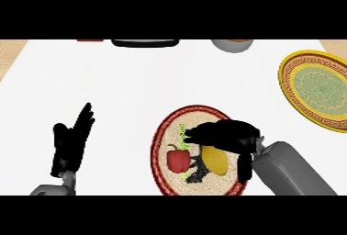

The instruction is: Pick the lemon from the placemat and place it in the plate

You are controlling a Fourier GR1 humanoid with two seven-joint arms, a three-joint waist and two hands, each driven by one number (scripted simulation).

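Right hand [227, 135] over the lemon [217, 159] on the placemat [170, 133].
Fingers reach nearly straight out past the lemon; lemon lies on the round red-rimmed placemat, just beside a red pepper [179, 159] there. Yellow-rimmed plate [298, 98] sits on the white surface [122, 82], apart from the placemat toward the far right. Left hand [71, 142] rests well left of the placemat, fingers straight, holding nothing.

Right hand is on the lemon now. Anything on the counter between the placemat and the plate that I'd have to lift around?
Nothing visible. The right hand is open over the lemon on the placemat, beside a red pepper. The white counter between it and the yellow plate, up and to the right, is bare.
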